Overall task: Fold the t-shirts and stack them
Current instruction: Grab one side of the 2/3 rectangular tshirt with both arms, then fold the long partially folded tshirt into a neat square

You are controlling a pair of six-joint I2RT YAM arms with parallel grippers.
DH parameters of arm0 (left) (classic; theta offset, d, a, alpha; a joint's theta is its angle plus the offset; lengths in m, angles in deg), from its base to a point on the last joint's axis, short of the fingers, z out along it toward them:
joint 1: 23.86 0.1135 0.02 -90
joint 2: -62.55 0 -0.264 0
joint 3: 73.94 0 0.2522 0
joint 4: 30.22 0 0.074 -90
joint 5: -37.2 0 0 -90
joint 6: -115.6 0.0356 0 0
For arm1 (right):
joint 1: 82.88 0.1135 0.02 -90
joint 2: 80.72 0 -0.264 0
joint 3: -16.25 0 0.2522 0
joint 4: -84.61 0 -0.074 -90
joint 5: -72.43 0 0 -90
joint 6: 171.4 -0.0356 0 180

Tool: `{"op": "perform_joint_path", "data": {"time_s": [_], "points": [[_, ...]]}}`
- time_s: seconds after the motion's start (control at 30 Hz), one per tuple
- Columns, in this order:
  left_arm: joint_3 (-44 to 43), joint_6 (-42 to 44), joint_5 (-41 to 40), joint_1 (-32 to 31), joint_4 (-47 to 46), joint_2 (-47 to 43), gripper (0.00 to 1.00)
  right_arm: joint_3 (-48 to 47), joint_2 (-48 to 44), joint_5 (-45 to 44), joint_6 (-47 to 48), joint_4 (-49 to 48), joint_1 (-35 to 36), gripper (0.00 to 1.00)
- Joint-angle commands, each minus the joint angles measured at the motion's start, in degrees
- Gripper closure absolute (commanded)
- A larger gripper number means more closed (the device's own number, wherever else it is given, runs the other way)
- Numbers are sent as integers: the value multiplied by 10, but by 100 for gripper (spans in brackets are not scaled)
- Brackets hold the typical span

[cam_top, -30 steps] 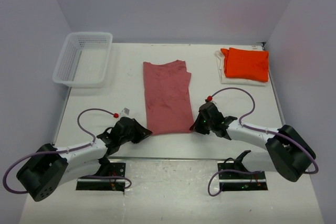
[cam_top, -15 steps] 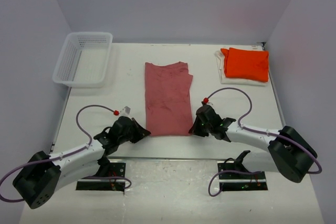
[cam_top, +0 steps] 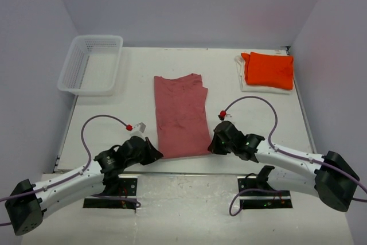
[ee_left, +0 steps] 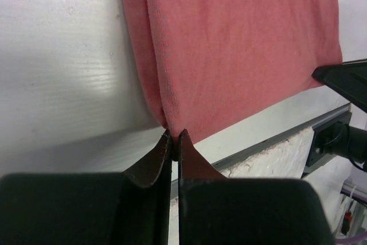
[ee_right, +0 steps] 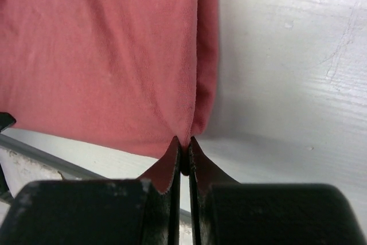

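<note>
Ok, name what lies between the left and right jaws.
The near hem of the rose-red t-shirt, running from left jaws to right jaws, both shut on its corners; the top view shows it.

Soft, even light from overhead; you get clean pictures with little glare.

In the top view your table (cam_top: 137,90) reads bright white and the shadows under the arms are faint and short; in the wrist views the weave of the rose-red t-shirt (ee_left: 241,44) is crisp, with a broad grey shadow on the table beside it; the left gripper (ee_left: 174,140) and the right gripper (ee_right: 183,147) loom dark and soft-edged at the bottom of their own views, out of focus; you see no motion blur.
</note>
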Motion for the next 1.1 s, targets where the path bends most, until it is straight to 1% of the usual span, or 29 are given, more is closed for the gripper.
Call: {"op": "perform_joint_path", "data": {"time_s": [0.0,0.1,0.17,0.2,0.23,0.27,0.3,0.33,0.37,0.4,0.43,0.47,0.5,0.53,0.57,0.63,0.67,0.7,0.73,0.77,0.8,0.83,0.87,0.9,0.93,1.0,1.03,1.07], "points": [[-27,4,-60,-26,72,-11,100,-14,-16,-49,0,41,21,100],[-82,33,-102,-41,97,9,100,-41,-21,-70,11,67,28,100],[-120,61,-132,-40,110,38,100,-80,-15,-85,18,96,28,100],[-169,71,-146,-40,123,49,100,-97,-10,-98,29,104,27,100],[-197,83,-153,-39,122,74,100,-138,-4,-102,39,109,27,100],[-249,111,-159,-32,120,88,100,-164,5,-109,47,134,23,100],[-276,125,-157,-22,124,124,100,-217,30,-117,66,142,21,100],[-332,149,-153,3,132,145,100,-245,44,-114,89,153,11,100],[-356,161,-153,17,145,165,100,-272,76,-113,101,161,5,100],[-373,180,-146,32,137,192,100,-317,93,-113,114,165,-2,100],[-389,217,-114,75,129,207,100,-340,109,-101,125,174,-20,100],[-429,225,-113,92,138,225,100,-358,123,-94,146,174,-30,100],[-443,240,-119,105,138,255,100,-391,154,-84,155,174,-40,100],[-475,263,-114,133,138,272,100,-408,170,-67,176,174,-63,100],[-489,267,-109,148,146,305,100,-424,186,-55,184,175,-74,100],[-519,292,-85,183,128,335,100,-469,233,-32,211,171,-110,100],[-528,295,-78,193,129,367,100,-485,253,-17,217,175,-123,100],[-532,306,-74,206,113,380,100,-521,291,-6,222,182,-145,100],[-546,312,-65,216,108,396,100,-537,308,8,236,182,-154,100],[-552,319,-55,226,93,432,100,-563,324,17,243,182,-162,100],[-560,334,-46,240,88,455,100,-577,359,26,248,182,-179,100],[-585,338,-44,246,88,478,100,-592,377,35,258,182,-189,100],[-600,343,-41,254,89,523,100,-621,396,54,263,183,-196,100],[-608,361,-32,263,73,542,100,-633,415,60,268,185,-211,100],[-624,362,-32,269,59,558,100,-649,453,62,280,185,-218,100],[-647,373,-25,287,34,602,100,-695,491,88,293,192,-237,100],[-656,374,-22,294,19,630,100,-730,526,97,298,197,-241,100],[-668,388,-4,307,11,646,100,-746,542,99,300,199,-251,100]]}}
